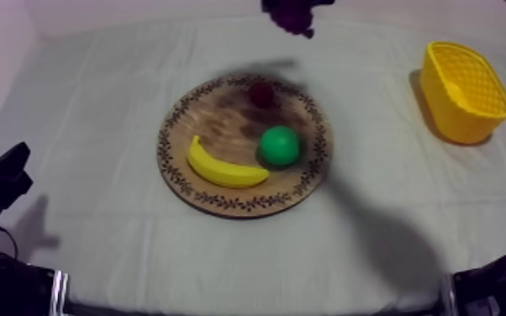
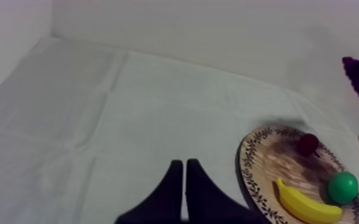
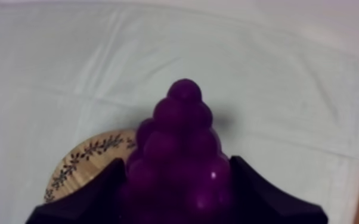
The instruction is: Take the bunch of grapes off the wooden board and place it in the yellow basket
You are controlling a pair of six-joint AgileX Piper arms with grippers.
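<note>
- Our right gripper (image 3: 178, 165) is closed round the bunch of grapes (image 3: 182, 125). One black finger presses on each side of the bunch, and its narrow end points away from the wrist.
- In the top view the bunch of grapes hangs in the air over the far edge of the table. It is beyond the wooden board (image 1: 214, 118) and does not touch it.
- The yellow basket (image 1: 462, 118) stands at the right side of the table, well apart from the grapes and from the board.
- Three toy fruits lie on the board. The banana (image 1: 223, 171) is on the near left part, the green fruit (image 1: 279, 145) is just beside the banana's right end, and the small red fruit (image 1: 261, 92) is on the far part.
- A dark shadow (image 1: 374, 227) crosses the board and runs over the cloth (image 1: 97, 101) toward the near right.
- Our left gripper (image 2: 184, 164) holds nothing; its two fingers lie together as a narrow wedge. It is low over the cloth, at the left of the board.
- From the left wrist we see the grapes high above the far side of the board.
</note>
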